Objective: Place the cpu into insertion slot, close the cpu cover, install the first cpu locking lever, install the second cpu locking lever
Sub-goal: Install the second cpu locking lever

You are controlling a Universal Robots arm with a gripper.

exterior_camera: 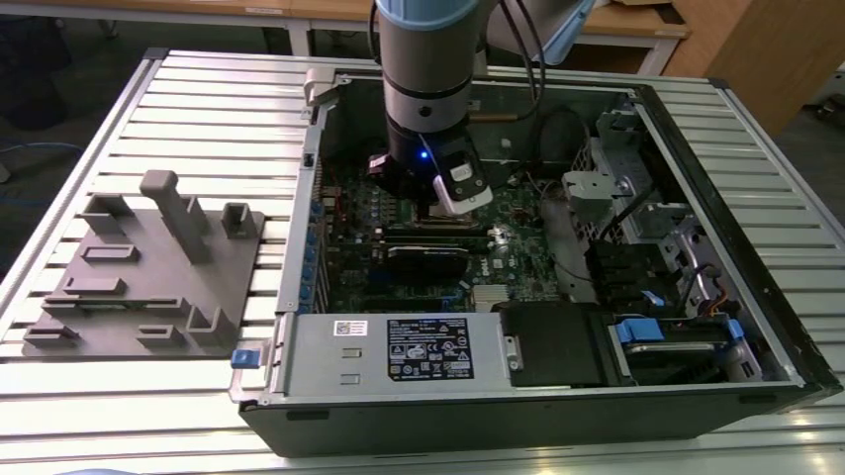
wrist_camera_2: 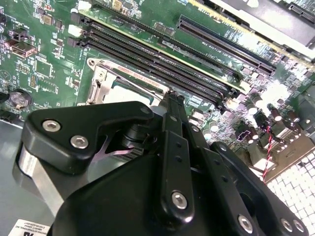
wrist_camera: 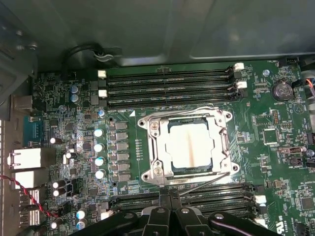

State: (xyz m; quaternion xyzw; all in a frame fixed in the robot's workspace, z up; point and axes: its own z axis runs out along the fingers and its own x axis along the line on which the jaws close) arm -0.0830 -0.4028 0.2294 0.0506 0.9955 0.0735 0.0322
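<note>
Counter (exterior_camera: 119, 416) carries an open computer case (exterior_camera: 739, 228). Inside, the hand (wrist_camera: 170, 196), fingers pressed together and apparently empty, hovers beside the insertion slot (wrist_camera: 152, 147), where the cpu cover (wrist_camera: 224, 142) lies closed over the cpu (wrist_camera: 189, 147).

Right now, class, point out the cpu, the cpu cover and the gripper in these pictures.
cpu (wrist_camera: 190, 147), first wrist view: middle of its pale metal top.
cpu cover (wrist_camera: 155, 143), first wrist view: one side bar of the silver frame.
gripper (wrist_camera: 170, 195), first wrist view: between the black fingertips at the socket's edge.
</note>
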